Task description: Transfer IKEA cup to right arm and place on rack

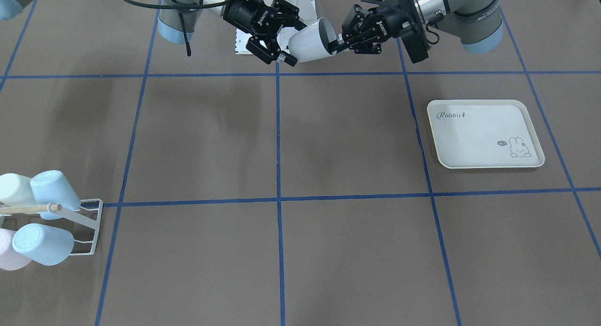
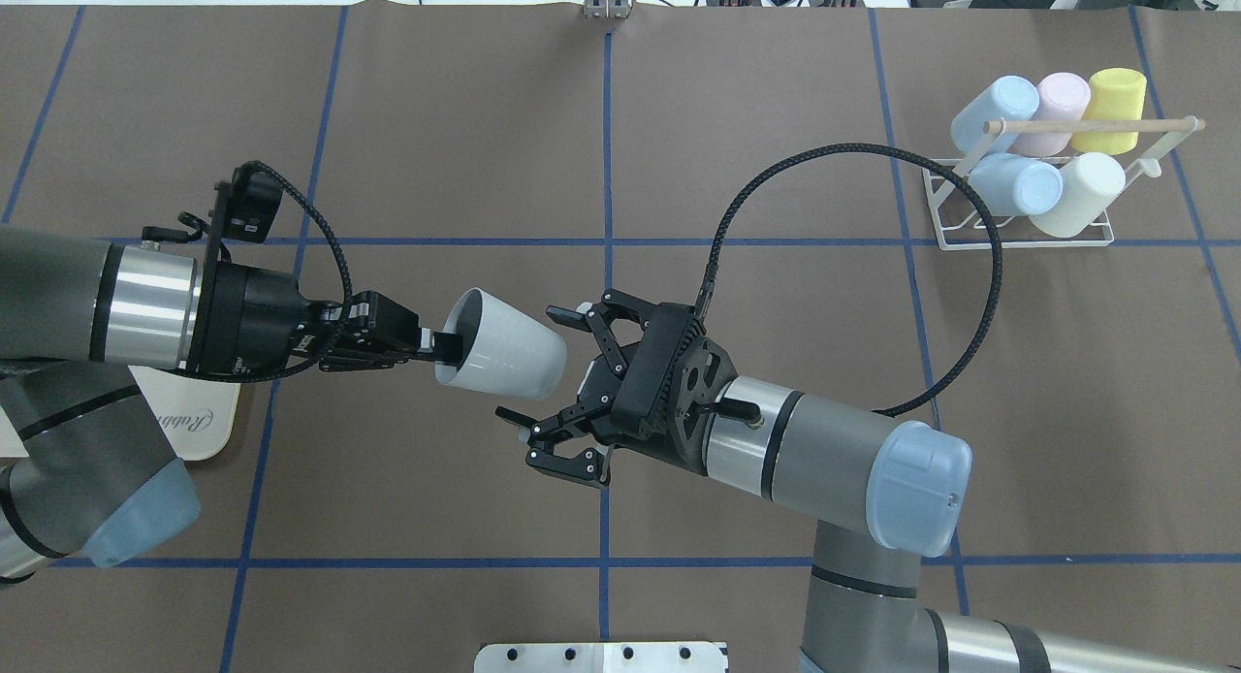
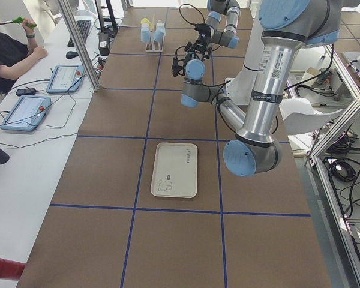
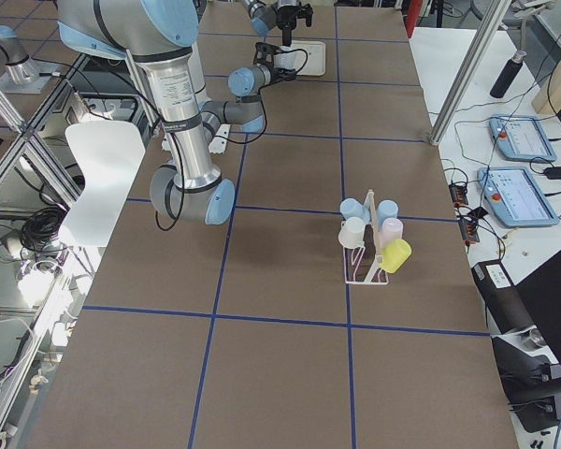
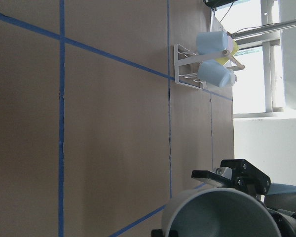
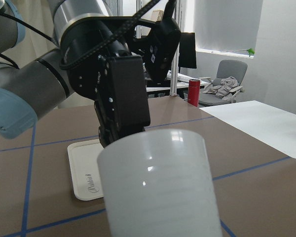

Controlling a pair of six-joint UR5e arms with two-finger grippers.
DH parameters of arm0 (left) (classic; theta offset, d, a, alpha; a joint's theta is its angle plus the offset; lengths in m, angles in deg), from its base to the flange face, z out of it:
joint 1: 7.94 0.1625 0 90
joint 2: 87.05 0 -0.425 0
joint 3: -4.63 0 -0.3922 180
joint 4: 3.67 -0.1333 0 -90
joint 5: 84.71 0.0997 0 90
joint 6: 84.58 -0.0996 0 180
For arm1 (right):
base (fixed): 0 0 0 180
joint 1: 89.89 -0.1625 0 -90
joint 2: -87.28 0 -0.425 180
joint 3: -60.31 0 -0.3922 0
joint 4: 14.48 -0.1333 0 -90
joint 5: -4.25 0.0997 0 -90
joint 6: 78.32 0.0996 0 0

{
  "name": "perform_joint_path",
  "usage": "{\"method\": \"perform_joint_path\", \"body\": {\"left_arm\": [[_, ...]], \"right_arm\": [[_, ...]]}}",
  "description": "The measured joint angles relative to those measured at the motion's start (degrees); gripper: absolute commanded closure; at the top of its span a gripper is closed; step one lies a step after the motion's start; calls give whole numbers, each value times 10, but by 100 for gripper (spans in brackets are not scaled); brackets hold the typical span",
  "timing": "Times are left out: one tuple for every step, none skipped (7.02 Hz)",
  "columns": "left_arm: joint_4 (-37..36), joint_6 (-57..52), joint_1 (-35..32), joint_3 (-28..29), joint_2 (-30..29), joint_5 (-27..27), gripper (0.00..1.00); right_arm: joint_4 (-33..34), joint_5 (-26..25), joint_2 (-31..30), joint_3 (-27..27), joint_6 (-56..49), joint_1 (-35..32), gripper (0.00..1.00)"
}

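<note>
A white IKEA cup (image 2: 504, 358) hangs on its side above the table, between the two arms. My left gripper (image 2: 441, 348) is shut on its rim, one finger inside the mouth. My right gripper (image 2: 527, 364) is open, its fingers (image 2: 557, 314) straddling the cup's closed base with a gap on each side. The front view shows the same: cup (image 1: 307, 43), left gripper (image 1: 334, 45), right gripper (image 1: 296, 42). The right wrist view looks at the cup's side wall. The white wire rack (image 2: 1018, 235) with its wooden dowel stands far right and holds several pastel cups.
The cream rabbit-print tray (image 1: 483, 133) lies under my left arm's side, partly covered by the arm in the overhead view (image 2: 194, 426). The rack (image 1: 91, 222) sits near the table's edge. Blue tape lines grid the brown table. A looped black cable (image 2: 979, 266) arcs over my right arm.
</note>
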Motion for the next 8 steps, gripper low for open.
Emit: {"method": "perform_joint_path", "body": {"left_arm": [[0, 0, 0, 1, 0, 0, 100], [0, 0, 0, 1, 0, 0, 100], [0, 0, 0, 2, -1, -1, 100], [0, 0, 0, 2, -1, 0, 100], [0, 0, 0, 2, -2, -1, 82], [0, 0, 0, 2, -4, -1, 29], [0, -5, 0, 2, -6, -2, 0], [0, -23, -1, 2, -5, -2, 0]], "right_arm": [[0, 0, 0, 0, -1, 0, 25], [0, 0, -1, 0, -1, -1, 40], [0, 0, -1, -1, -1, -2, 47], [0, 0, -1, -1, -1, -3, 48], [0, -1, -1, -1, -1, -4, 49], [0, -2, -1, -1, -1, -5, 49], [0, -2, -1, -1, -2, -7, 49], [0, -1, -2, 0, -4, -8, 53]]}}
